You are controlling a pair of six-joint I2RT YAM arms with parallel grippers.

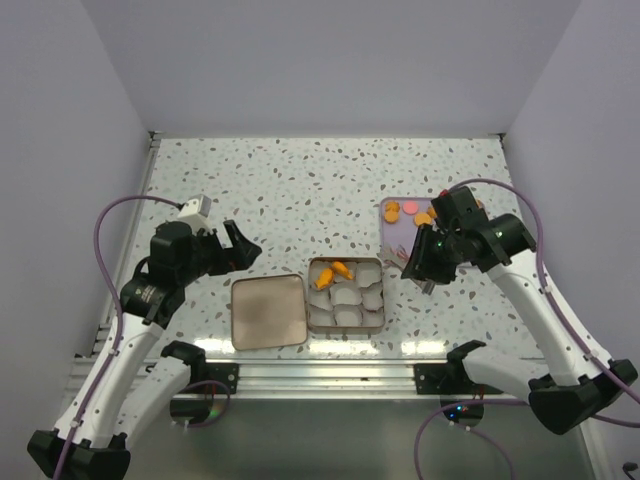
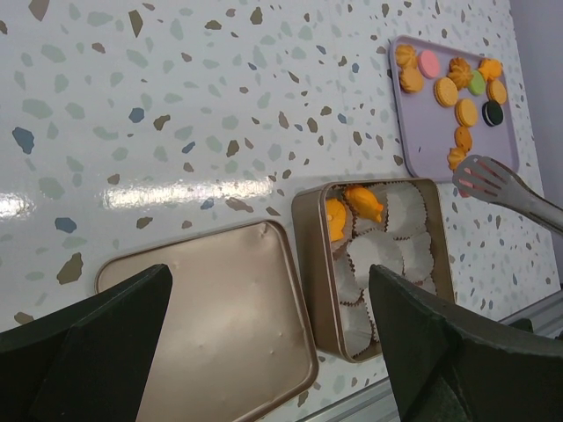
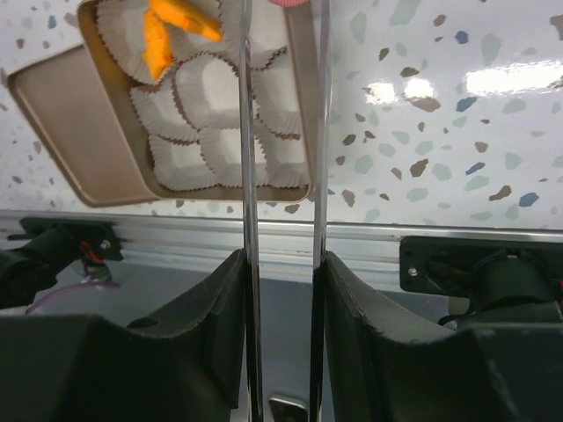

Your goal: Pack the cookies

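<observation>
Several cookies (image 1: 410, 209), mostly orange with a pink one, lie on a lilac tray (image 1: 392, 236); they also show in the left wrist view (image 2: 446, 90). Two orange cookies (image 1: 338, 270) sit in the gold tin (image 1: 346, 324), which is lined with white paper cups (image 3: 211, 88). My right gripper (image 3: 281, 264) is shut on metal tongs (image 3: 249, 158). A pink cookie (image 3: 286, 3) shows between the tong tips, just right of the tin's far corner. My left gripper (image 2: 273, 325) is open and empty above the tin lid (image 2: 220, 316).
The gold lid (image 1: 268, 311) lies flat to the left of the tin, touching it. A metal rail (image 1: 320, 375) runs along the table's near edge. White walls close in the speckled table on three sides.
</observation>
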